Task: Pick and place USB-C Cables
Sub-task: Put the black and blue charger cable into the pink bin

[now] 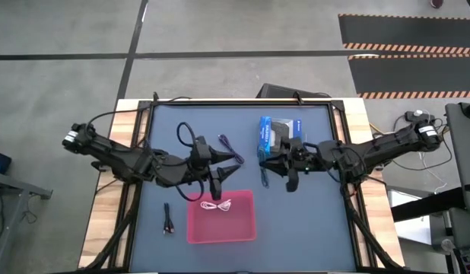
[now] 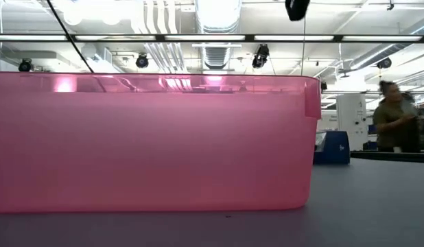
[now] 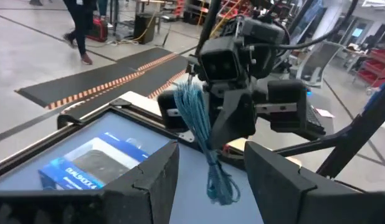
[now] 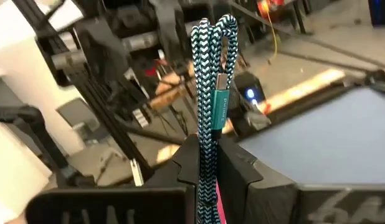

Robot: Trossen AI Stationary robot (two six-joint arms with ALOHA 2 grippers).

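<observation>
**Supervisor:** Start at the near edge. What is there?

**Inspector:** The pink tray (image 1: 222, 228) sits on the table (image 1: 311, 228); in the low view its wall fills most of the frame. The white cable (image 1: 217, 205) lies coiled inside it, toward the far rim. The black cable (image 1: 168, 221) lies on the table beside the tray, on the left arm's side and clear of the wall.

**Supervisor:** The left arm?

**Inspector:** The left gripper (image 1: 216, 185) hangs at the tray's far rim. Its wrist view shows the fingers (image 3: 149, 180) partly open, facing the other arm.

**Supervisor:** And the right?

**Inspector:** The right gripper (image 1: 290, 181) is over the table's middle, beyond the tray's far corner and near the left one, not touching it. Its fingers (image 4: 242, 171) are pressed together on the teal cable (image 4: 211, 93), which is folded into a bundle, with a plug showing among the strands. From the left wrist, the same cable (image 3: 202, 137) hangs off that gripper as a loose bunch, above the table.

**Supervisor:** Farther back?

**Inspector:** The purple cable (image 1: 227, 144) lies on the table behind the left gripper. The blue box (image 1: 274, 133) lies flat near the far edge, just behind the right gripper. They do not touch.

**Supervisor:** Beyond the table?

**Inspector:** A person (image 2: 396, 116) stands in the room in the low view, and another walks across the floor in the left wrist view.
</observation>
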